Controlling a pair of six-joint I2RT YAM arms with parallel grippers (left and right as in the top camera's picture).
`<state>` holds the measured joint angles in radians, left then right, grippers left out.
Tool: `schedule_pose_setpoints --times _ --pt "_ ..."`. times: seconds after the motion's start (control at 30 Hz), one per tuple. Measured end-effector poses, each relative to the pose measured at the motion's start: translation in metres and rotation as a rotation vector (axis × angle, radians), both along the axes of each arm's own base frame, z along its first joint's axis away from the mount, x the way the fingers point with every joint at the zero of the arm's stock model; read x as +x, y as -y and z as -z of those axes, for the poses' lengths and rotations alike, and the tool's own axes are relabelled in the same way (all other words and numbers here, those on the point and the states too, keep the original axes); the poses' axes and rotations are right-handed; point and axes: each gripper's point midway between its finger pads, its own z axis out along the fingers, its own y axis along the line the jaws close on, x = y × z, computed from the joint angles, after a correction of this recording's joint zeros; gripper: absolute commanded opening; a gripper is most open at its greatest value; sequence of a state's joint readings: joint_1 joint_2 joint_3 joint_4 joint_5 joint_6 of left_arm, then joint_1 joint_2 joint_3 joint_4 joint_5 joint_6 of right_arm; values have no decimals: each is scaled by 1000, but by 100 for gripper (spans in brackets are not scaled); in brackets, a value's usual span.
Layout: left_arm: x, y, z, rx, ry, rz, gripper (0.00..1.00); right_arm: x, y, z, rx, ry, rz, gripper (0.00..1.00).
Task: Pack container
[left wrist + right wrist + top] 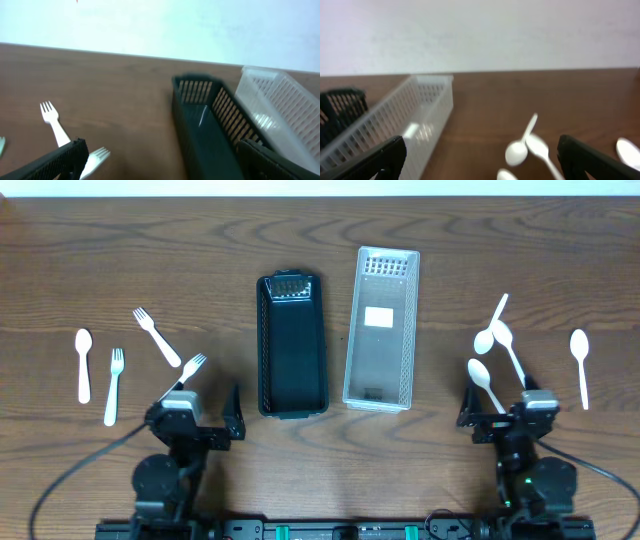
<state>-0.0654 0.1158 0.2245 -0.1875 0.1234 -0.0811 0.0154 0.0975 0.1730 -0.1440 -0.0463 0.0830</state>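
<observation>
**Cutlery loose on the table, baskets unpacked**

The black basket (292,345) lies mid-table (320,225), empty. The clear basket (381,327) lies parallel just to its right, holding only what looks like a label. Left of the black basket lie one spoon (83,364) and three forks, the nearest fork (190,367) just ahead of the left fingers (60,160). Four more spoons lie right of it, beyond the clear basket; one (487,383) is beside the right fingers (375,157). Both pairs of fingers are spread wide and grip nothing.
</observation>
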Motion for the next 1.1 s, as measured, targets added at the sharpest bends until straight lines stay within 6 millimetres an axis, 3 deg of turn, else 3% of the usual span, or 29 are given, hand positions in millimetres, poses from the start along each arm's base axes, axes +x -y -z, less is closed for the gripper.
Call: schedule_pose_setpoints --times 0.17,0.23,0.33,0.57,0.6,0.7,0.77,0.8,1.1 --pt "18 1 -76 19 -31 3 98 13 -1 -73 -28 -43 -7 99" --pt "34 2 -90 35 -126 6 98 29 -1 -86 -45 -132 -12 99" --pt "61 4 -88 53 -312 10 98 60 -2 -88 -61 -313 -20 99" --pt "120 -19 -52 53 -736 -52 98 128 -5 -58 -90 -743 -56 99" --pt "127 -23 -46 49 -770 -62 98 137 -7 -52 -85 -772 -67 92" --pt "141 -33 -23 39 -845 -85 98 159 -12 -32 -83 -820 -103 43" --pt "144 -36 -8 36 -893 -88 96 169 -14 -14 -81 -860 -113 21" --pt "145 -36 -1 35 -911 -88 89 173 -14 -4 -83 -880 -119 17" --pt "157 -36 55 42 -1052 -76 25 198 -19 78 -78 -1032 -139 14"
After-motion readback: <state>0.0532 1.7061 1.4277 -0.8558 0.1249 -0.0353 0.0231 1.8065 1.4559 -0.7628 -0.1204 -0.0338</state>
